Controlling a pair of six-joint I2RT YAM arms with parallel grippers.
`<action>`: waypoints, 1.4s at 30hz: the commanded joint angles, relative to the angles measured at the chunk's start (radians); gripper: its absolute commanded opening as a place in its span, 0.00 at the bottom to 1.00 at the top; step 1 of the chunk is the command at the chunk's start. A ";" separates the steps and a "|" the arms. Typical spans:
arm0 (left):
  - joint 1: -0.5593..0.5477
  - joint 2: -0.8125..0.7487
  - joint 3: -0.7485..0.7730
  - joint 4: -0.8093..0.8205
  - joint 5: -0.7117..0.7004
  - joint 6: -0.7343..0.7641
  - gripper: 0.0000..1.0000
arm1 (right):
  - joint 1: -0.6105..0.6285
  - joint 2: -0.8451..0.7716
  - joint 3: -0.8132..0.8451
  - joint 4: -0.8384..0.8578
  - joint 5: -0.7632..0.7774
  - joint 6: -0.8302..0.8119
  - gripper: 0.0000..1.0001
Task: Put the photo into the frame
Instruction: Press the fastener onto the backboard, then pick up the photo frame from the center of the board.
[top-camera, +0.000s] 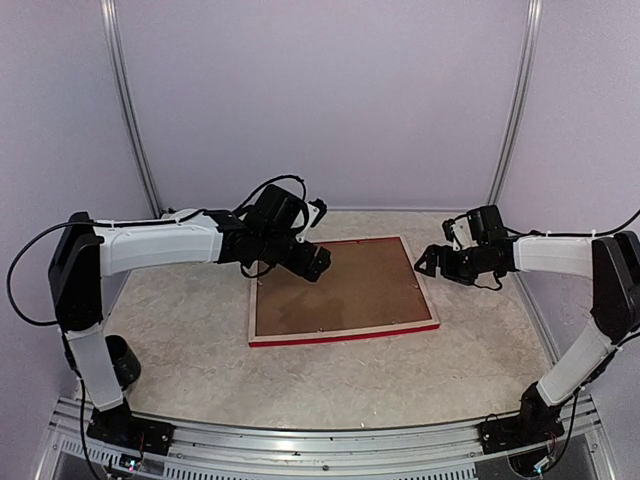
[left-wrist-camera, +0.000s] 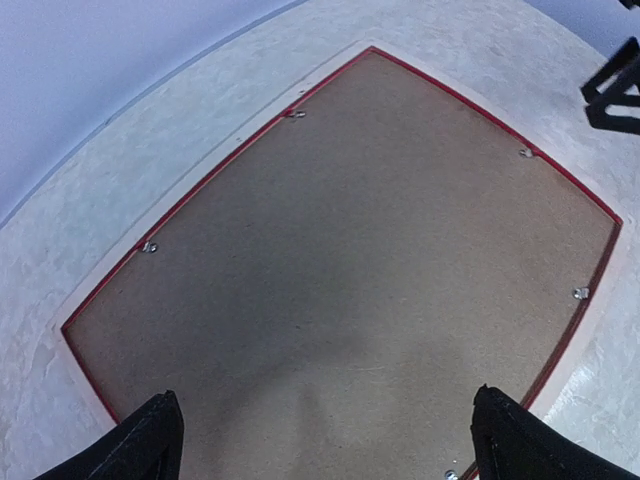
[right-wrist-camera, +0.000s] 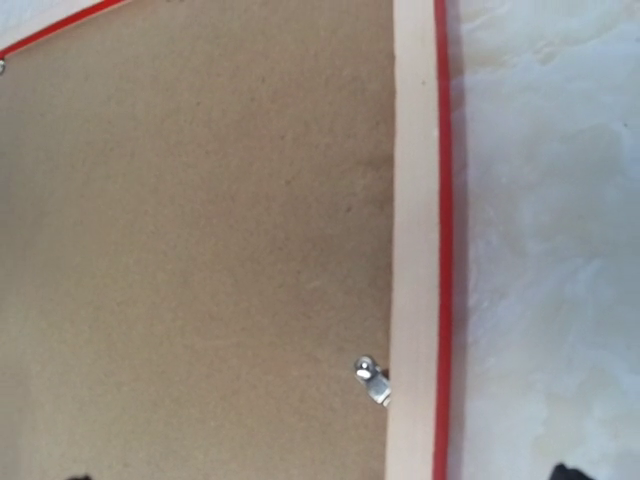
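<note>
The frame (top-camera: 345, 338) lies face down in the middle of the table, its pale wood back up and a red edge showing. A brown backing board (top-camera: 340, 290) fills it. The photo is hidden. My left gripper (top-camera: 315, 262) hovers over the board's far left corner, open, with nothing between its fingers. The left wrist view shows the board (left-wrist-camera: 360, 250) inside the frame's rim (left-wrist-camera: 598, 320), below my left gripper (left-wrist-camera: 325, 450). My right gripper (top-camera: 430, 262) is open at the frame's right edge. In its wrist view, my right gripper (right-wrist-camera: 320, 475) is above the rim (right-wrist-camera: 415, 200) and board (right-wrist-camera: 200, 250).
Small metal clips (right-wrist-camera: 372, 378) (left-wrist-camera: 580, 293) sit along the inside of the frame's rim, against the board. A black round object (top-camera: 125, 360) stands near the left arm's base. Walls and two metal posts (top-camera: 130, 110) close the back of the table.
</note>
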 joint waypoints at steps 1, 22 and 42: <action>-0.075 -0.014 0.022 0.032 0.089 0.181 0.99 | 0.004 -0.026 -0.006 -0.023 0.016 -0.007 0.99; -0.240 0.230 0.143 -0.156 0.116 0.426 0.80 | -0.015 -0.035 -0.028 -0.025 0.016 -0.001 0.99; -0.264 0.359 0.206 -0.242 0.079 0.461 0.52 | -0.032 -0.094 -0.040 -0.029 0.016 0.001 0.99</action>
